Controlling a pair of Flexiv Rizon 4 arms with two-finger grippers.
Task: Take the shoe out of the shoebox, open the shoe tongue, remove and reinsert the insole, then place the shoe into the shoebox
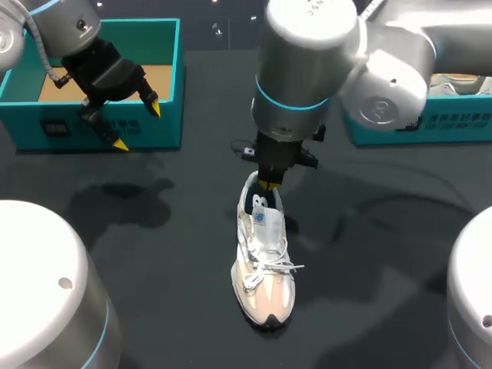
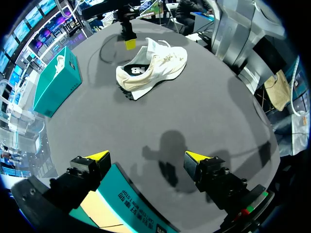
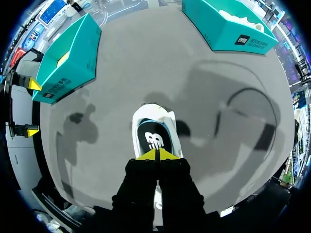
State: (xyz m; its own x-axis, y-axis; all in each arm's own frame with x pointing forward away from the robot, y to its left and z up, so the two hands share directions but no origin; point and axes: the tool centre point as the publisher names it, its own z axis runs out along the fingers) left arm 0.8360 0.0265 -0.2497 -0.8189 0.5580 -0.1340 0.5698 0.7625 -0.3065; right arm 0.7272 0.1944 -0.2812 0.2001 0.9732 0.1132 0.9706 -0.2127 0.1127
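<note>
- One white and peach lace-up sneaker (image 1: pixel 265 277) stands on the dark surface (image 1: pixel 369 254) at lower centre of the head view. It is outside both boxes: a teal cardboard shoebox (image 1: pixel 165 127) upper left and a second teal shoebox (image 1: pixel 361 132) upper right.
- The right wrist view shows the right gripper (image 3: pixel 156 155), its tips pressed together over the sneaker's heel, with the black insole (image 3: pixel 154 141) just ahead.
- The left wrist view shows the left gripper (image 2: pixel 146 156) spread wide over the teal cardboard shoebox's front wall.

The shoe (image 1: pixel 264 257) is white with a peach toe and a black insole (image 3: pixel 154 141) bearing a white mark; left of the shoe, the shoebox (image 1: pixel 173 115) is teal, tan inside; the table (image 1: pixel 154 261) is black.
</note>
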